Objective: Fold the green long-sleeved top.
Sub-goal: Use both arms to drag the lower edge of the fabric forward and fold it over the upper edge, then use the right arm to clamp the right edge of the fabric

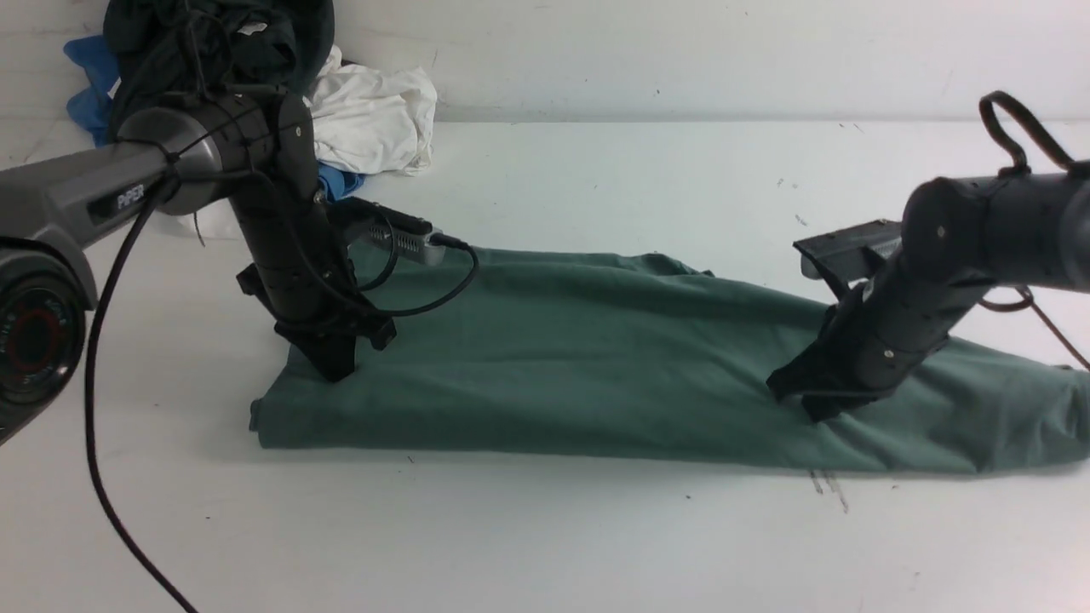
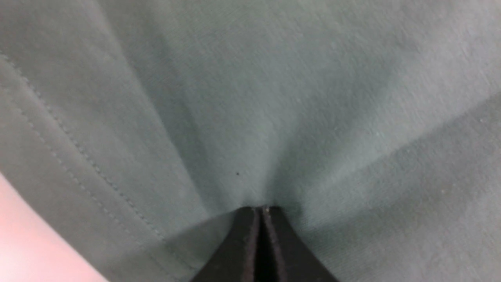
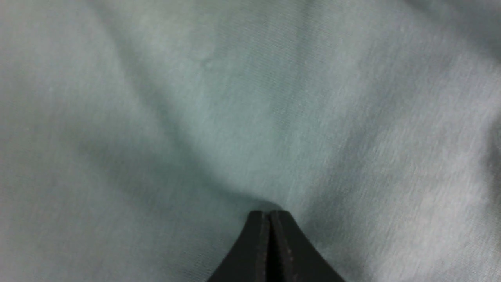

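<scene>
The green long-sleeved top (image 1: 579, 358) lies flat on the white table as a long folded band, running from the left arm to the right edge of the front view. My left gripper (image 1: 336, 370) points down onto the band's left end, near a stitched hem (image 2: 78, 149). Its jaws are shut, the tip (image 2: 261, 209) pressed into the cloth, and creases fan out from it. My right gripper (image 1: 817, 409) is shut too and presses on the cloth (image 3: 235, 98) toward the band's right part (image 3: 270, 213). No cloth shows between either pair of pads.
A heap of clothes sits at the back left: a dark garment (image 1: 213, 34), a white one (image 1: 375, 119) and a blue one (image 1: 89, 77). A black cable (image 1: 111, 477) hangs from the left arm to the front edge. The back wall (image 1: 681, 51) bounds the table.
</scene>
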Tool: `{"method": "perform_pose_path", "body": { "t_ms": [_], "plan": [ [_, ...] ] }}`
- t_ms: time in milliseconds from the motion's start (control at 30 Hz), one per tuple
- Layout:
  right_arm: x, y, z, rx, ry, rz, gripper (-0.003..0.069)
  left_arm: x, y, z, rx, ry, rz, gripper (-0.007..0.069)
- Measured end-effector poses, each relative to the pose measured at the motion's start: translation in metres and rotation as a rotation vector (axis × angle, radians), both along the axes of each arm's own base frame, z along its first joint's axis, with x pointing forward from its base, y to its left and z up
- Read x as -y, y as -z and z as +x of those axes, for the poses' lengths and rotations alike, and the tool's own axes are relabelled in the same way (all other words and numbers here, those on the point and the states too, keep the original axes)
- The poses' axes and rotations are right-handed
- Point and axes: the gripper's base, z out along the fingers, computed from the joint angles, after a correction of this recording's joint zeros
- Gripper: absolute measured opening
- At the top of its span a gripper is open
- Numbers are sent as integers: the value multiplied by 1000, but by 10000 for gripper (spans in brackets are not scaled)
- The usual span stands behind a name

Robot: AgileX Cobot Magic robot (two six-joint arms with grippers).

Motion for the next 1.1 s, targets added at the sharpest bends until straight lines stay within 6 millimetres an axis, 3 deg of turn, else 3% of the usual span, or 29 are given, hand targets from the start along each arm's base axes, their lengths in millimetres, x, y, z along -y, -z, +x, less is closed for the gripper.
{"method": "perform_pose_path", "body": {
  "t_ms": [167,300,367,500,533,600,700,767,967,1100],
  "plan": [
    [7,0,-41,-47,30,16,-14,1,0,-57,-89,1,10,-8],
    [12,-4,-60,-43,27,11,-14,1,-9,-98,-34,18,29,-8],
    [13,-14,-64,-28,24,13,-14,0,-21,-107,8,14,22,-8],
    [14,-54,-70,88,20,39,-14,-2,-56,-115,116,4,2,-8],
    [16,-81,-74,172,17,52,-13,-3,-77,-120,184,5,-8,-8],
    [24,-115,-82,280,31,64,-13,-5,-105,-126,281,3,-27,-8],
    [43,-148,-96,386,97,63,-13,-7,-134,-135,409,-4,-52,-8],
    [58,-156,-104,395,154,51,-10,-7,-144,-136,471,-9,-64,-8],
    [97,-140,-115,306,324,13,19,-4,-141,-130,504,-28,-93,-8],
    [119,-118,-123,247,432,-3,126,-2,-123,-121,445,-29,-85,-8]
  ]
}}
